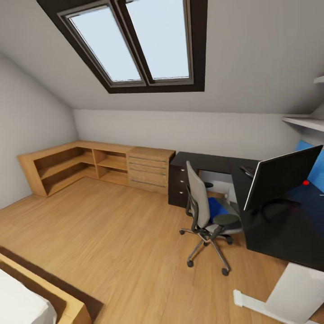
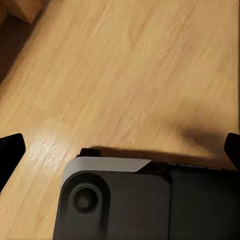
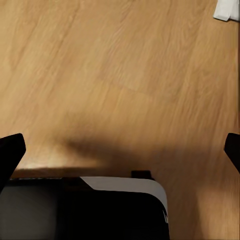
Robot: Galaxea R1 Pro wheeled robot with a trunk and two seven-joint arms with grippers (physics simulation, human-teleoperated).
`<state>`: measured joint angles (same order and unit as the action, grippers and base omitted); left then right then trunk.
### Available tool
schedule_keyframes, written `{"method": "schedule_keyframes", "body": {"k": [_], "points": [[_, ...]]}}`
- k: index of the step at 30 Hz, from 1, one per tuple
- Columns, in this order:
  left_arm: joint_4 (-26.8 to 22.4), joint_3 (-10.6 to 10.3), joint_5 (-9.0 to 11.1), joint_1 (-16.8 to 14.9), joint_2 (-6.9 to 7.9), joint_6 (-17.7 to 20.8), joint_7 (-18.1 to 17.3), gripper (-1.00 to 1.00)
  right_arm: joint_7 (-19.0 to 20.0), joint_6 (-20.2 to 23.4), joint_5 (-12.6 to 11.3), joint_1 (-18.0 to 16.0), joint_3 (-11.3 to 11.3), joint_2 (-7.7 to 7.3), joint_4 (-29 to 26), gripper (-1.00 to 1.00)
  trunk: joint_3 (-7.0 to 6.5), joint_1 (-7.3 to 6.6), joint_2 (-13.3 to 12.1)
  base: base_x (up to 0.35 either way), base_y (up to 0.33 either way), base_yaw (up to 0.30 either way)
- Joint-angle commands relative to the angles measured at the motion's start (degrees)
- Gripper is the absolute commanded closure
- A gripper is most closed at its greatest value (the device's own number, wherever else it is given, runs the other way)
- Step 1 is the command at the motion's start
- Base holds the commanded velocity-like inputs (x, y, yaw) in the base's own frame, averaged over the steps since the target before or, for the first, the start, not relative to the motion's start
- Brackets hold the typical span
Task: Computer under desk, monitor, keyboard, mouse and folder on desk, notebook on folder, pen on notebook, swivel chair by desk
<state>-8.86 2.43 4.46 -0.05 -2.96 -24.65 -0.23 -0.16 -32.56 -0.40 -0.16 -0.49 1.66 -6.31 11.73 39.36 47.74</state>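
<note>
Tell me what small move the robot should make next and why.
Probably roll closer to the swivel chair: the blue folder lies on its seat, out of reach, and both pincers, left and right, hang open and empty over the wooden floor.

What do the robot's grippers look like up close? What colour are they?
Each gripper has black fingers set wide apart. Beyond the left gripper is the robot's own base, a dark grey boxy body with a round socket and a light grey panel. The right gripper has black fingertips too, with the base's black body and white panel beyond them.
</note>
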Motion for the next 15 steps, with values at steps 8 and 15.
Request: {"method": "schedule_keyframes", "body": {"k": [8, 15], "points": [[0.0, 0.2, 0.2, 0.0, -0.02, -0.1, -0.1, -1.00, 0.0, -0.1, 0.0, 0.0, 0.0, 0.01, 0.0, -1.00, 0.50, 0.04, 0.0, 0.111, 0.000, -0.183], [0.0, 0.2, 0.2, 0.0, 0.02, -0.1, -0.1, -1.00, 0.0, -0.1, 0.0, 0.0, 0.0, 0.01, 0.0, -1.00, 1.00, 0.04, 0.0, 0.011, 0.000, -0.151]]}}
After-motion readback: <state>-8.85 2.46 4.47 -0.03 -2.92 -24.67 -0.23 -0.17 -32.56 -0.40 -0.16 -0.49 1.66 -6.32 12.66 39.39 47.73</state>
